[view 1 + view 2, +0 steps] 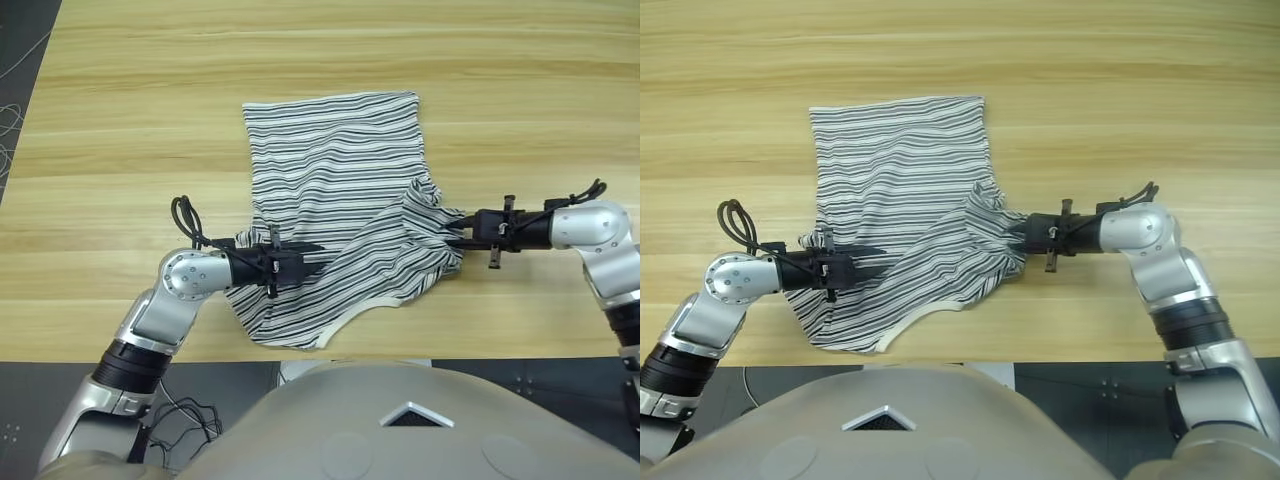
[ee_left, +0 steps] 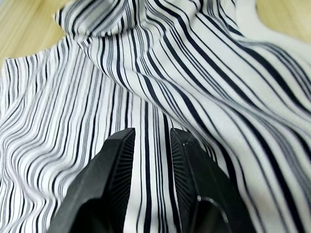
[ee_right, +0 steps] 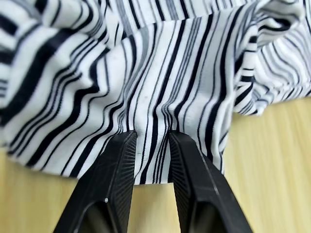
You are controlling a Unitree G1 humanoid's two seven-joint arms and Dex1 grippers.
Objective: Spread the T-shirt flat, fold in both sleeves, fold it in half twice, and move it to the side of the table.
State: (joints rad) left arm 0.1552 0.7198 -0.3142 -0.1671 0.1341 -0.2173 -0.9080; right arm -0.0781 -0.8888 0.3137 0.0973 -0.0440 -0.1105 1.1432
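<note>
Shirt [image 1: 335, 180] sits rumpled on the table [image 1: 150, 120] by its near edge, left gripper [image 2: 151, 136] part open over it and right gripper [image 3: 151, 138] pinching fabric, so an uneven pull could probably slip that thin right-side hold or bunch it worse.

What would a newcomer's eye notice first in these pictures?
A striped T-shirt lies on the middle of the wooden table, flat at its far end and bunched near the robot. The left gripper is part open over its near left part, and the right gripper pinches a fold at its right edge.
</note>
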